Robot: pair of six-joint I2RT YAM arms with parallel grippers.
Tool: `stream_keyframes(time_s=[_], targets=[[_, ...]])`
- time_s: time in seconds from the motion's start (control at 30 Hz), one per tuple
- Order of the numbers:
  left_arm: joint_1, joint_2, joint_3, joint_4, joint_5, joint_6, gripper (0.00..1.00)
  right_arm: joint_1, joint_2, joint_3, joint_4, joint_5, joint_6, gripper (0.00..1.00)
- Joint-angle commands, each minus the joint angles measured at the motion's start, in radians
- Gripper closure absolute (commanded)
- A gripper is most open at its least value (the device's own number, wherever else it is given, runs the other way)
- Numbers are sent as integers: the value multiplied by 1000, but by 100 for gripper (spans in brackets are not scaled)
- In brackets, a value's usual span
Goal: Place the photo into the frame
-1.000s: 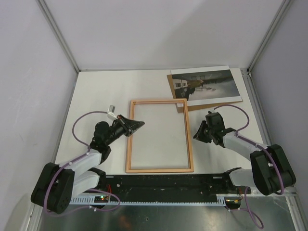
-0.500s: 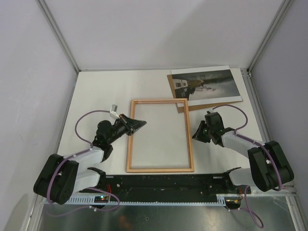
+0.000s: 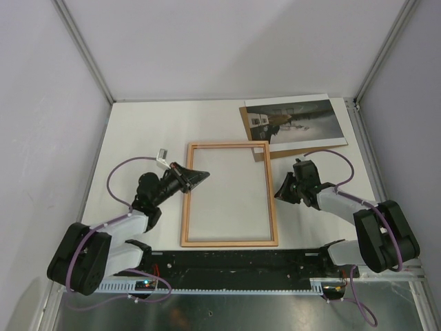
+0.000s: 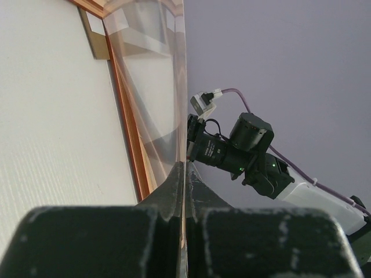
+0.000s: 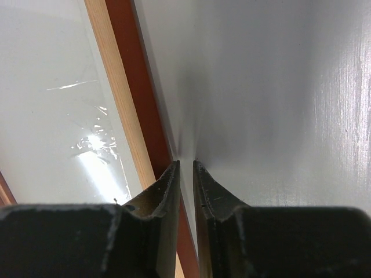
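The frame (image 3: 227, 243) lies flat on the worktop (image 3: 138, 131), with the photo (image 3: 295, 117) beyond its far-right corner. The left pincer (image 3: 202, 176) is closed well above the frame, near the left rail. The right pincer (image 3: 278, 195) is barely parted, empty, beside the right rail.

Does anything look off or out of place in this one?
Yes. The clear pane bows up out of the frame near its left rail, apparently pinched in the left gripper, instead of lying flat. The photo lies skewed on the backing board.
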Motion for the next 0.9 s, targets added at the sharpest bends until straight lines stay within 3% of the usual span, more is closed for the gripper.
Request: stream_keyframes(time_s=[0.0, 0.87], targets=[[-6, -44, 9, 69, -8, -13, 100, -7, 9, -4, 10, 5, -12, 81], [-6, 7, 31, 60, -20, 12, 100, -8, 9, -3, 3, 6, -18, 84]])
